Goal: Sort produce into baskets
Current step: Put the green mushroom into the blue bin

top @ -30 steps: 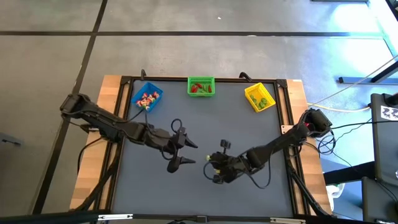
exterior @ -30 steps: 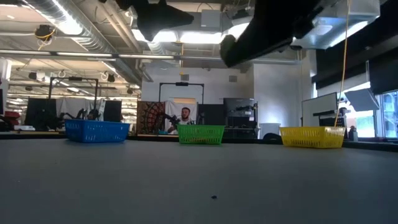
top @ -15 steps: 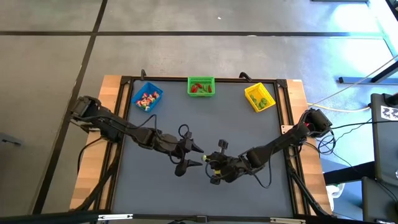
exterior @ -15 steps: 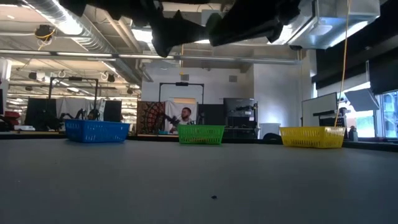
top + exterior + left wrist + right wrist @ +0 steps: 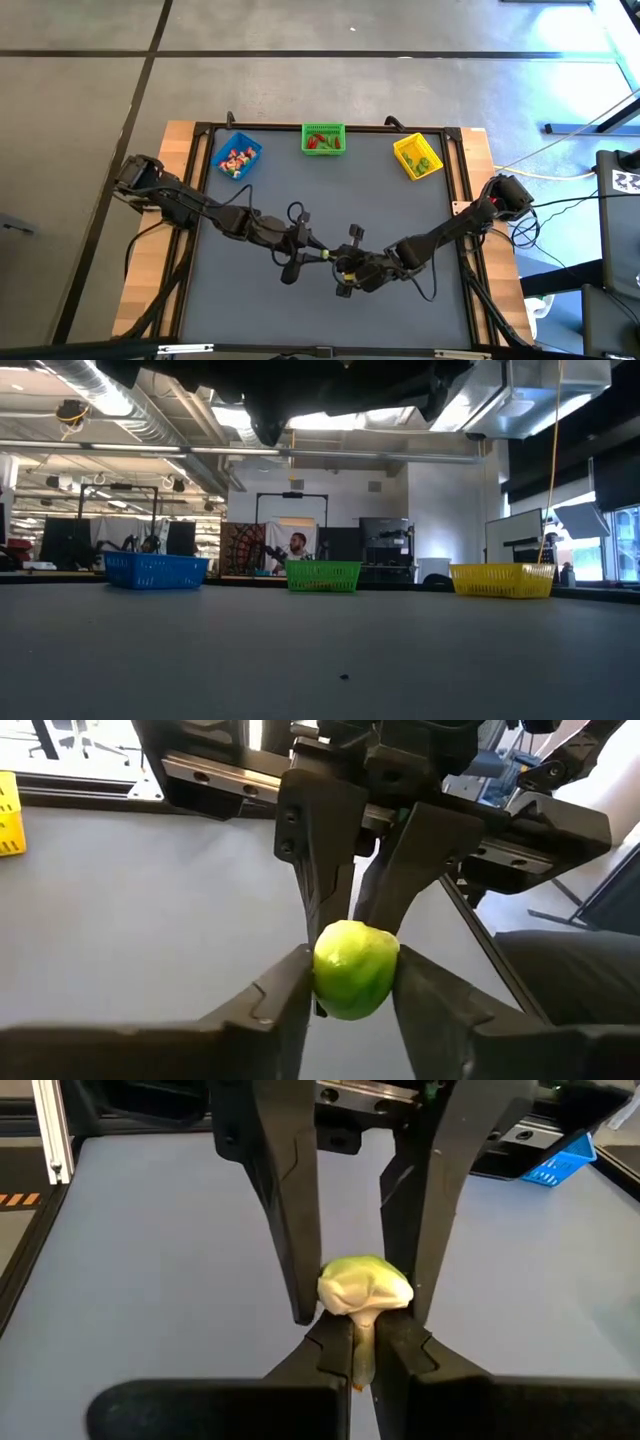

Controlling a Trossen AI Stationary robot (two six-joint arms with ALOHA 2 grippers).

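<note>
Mid-air over the near middle of the surface (image 5: pixel 400 200), 2 hands meet on 1 green piece (image 5: pixel 355 968) – the right hand (image 5: pixel 364 1342) pinches its pale stem, the left hand (image 5: pixel 352 988) presses its sides. Farther back, the blue basket (image 5: pixel 237 157), green basket (image 5: pixel 323 139) and yellow basket (image 5: pixel 417 157) already hold produce – sorting looks nearly finished, with this piece still undelivered.

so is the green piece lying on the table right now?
No: in the left wrist view the green piece hangs above the table, pinched between the left gripper fingers and the right gripper.
</note>
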